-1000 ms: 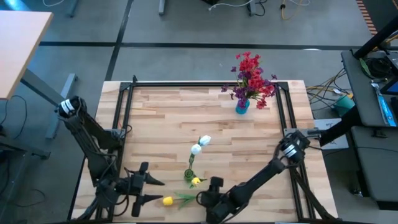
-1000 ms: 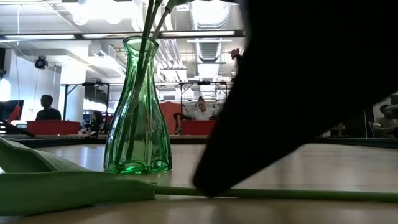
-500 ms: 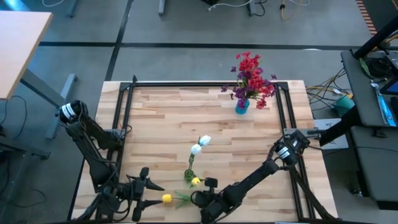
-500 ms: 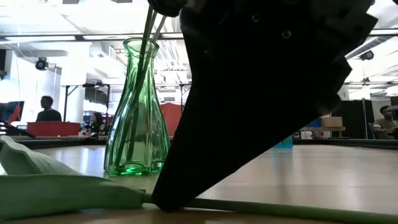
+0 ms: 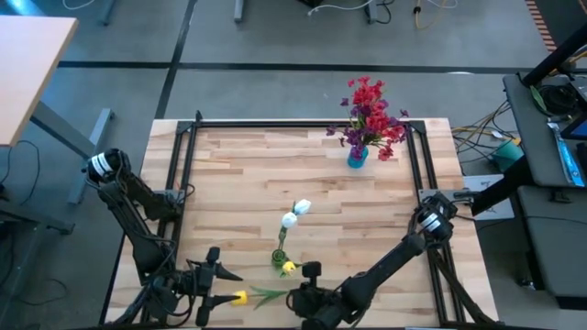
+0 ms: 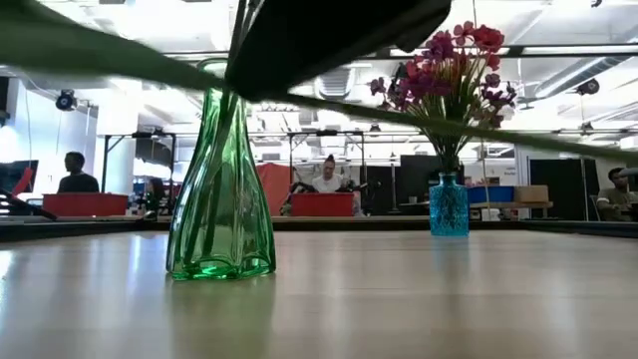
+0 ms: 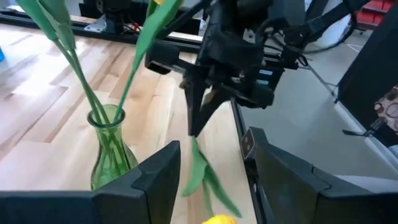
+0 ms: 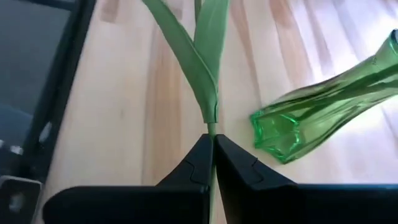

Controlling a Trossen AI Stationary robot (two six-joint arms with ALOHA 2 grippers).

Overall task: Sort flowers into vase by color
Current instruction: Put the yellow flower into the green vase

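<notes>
My right gripper is at the table's near edge, shut on a yellow flower's green stem. The yellow bud points toward my left gripper, which stands open just left of it, nothing between its fingers. The stem hangs above the tabletop in the low view. A green glass vase stands just beyond, holding white buds and a yellow one. At the far right, a blue vase holds red and purple flowers. My right gripper pinches the thin stem between its two fingertips, just behind the point where the long leaves branch off. The fingers come from above, pointing down, across the stem. The flower is lifted clear of the table, lying roughly level, its leaves drooping.
A dark metal frame runs along the table's left, far and right sides. Bare wood lies between the two vases and left of the green one. People and desks show in the room beyond the table.
My right gripper has shut on the yellow flower's stem, which lay flat on the table, and has risen with it. The stem and leaves are now lifted clear of the tabletop. The bud has stayed near my left gripper.
</notes>
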